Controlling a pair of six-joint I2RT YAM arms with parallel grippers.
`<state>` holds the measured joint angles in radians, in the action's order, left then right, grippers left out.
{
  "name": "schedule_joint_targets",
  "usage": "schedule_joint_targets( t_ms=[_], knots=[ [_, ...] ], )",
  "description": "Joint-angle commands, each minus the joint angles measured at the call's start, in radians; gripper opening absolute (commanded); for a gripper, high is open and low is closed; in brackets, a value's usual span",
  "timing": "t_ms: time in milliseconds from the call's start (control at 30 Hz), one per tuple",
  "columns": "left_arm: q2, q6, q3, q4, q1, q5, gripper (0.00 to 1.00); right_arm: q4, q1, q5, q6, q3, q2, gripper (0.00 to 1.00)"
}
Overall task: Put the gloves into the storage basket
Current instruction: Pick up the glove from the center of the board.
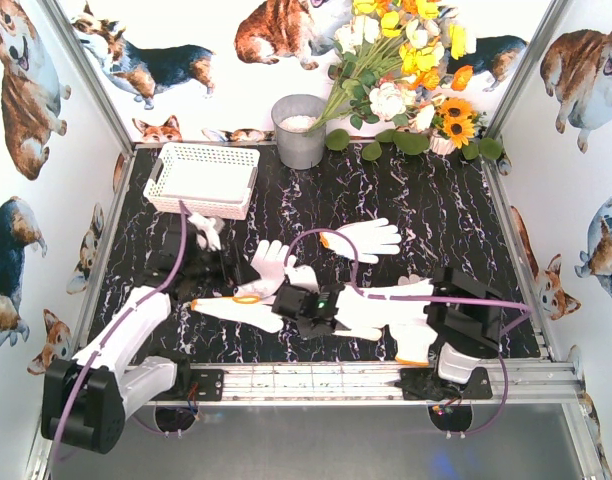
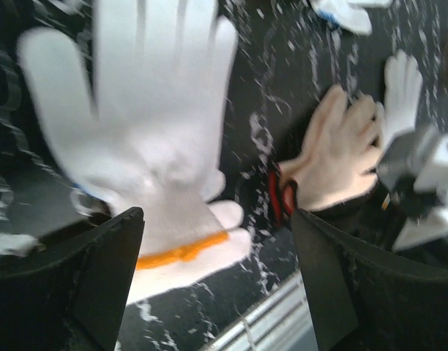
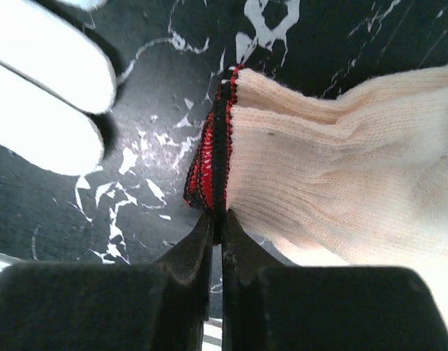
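My right claw (image 3: pixel 218 219) is pinched tight on the red-edged cuff of the cream glove (image 3: pixel 341 190). The glove's length runs from my tips out toward two o'clock in my wrist view. In the overhead view the storage basket (image 1: pixel 208 148) sits well off at ten o'clock from that claw, closer to my left claw (image 2: pixel 213 227), which hangs wide over the orange-cuffed white glove (image 2: pixel 151 131), gripping nothing.

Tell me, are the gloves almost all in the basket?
Barely started. The storage basket looks empty from above. The right gripper is shut on a cream glove by its red-trimmed cuff; the left gripper hangs open over an orange-cuffed glove. Those and others, like the far glove, all lie on the table.
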<state>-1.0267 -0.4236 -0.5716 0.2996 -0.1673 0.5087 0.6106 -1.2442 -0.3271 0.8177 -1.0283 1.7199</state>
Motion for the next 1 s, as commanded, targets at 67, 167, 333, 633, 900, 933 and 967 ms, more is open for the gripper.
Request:
schedule_joint_targets(
  t_ms=[67, 167, 333, 633, 900, 933, 967],
  knots=[
    [0.034, -0.231, 0.086, -0.149, -0.211, 0.021, 0.75, -0.271, 0.049, 0.119, 0.042, 0.145, -0.015, 0.0],
    [0.011, -0.321, 0.137, -0.25, -0.308, -0.009, 0.75, -0.345, 0.065, 0.149, 0.056, 0.206, -0.047, 0.0],
    [-0.064, -0.371, 0.17, -0.349, -0.374, -0.035, 0.71, -0.471, 0.094, 0.191, 0.099, 0.313, -0.098, 0.0],
    [-0.24, -0.374, 0.153, -0.468, -0.42, -0.032, 0.56, -0.544, 0.121, 0.226, 0.121, 0.377, -0.117, 0.0],
    [-0.356, -0.304, 0.101, -0.477, -0.434, -0.059, 0.46, -0.561, 0.126, 0.235, 0.12, 0.382, -0.113, 0.0],
    [-0.367, -0.3, 0.096, -0.478, -0.436, -0.052, 0.44, -0.563, 0.127, 0.235, 0.12, 0.382, -0.114, 0.0],
    [-0.377, -0.297, 0.092, -0.481, -0.438, -0.047, 0.42, -0.563, 0.127, 0.234, 0.12, 0.381, -0.115, 0.0]
  ],
)
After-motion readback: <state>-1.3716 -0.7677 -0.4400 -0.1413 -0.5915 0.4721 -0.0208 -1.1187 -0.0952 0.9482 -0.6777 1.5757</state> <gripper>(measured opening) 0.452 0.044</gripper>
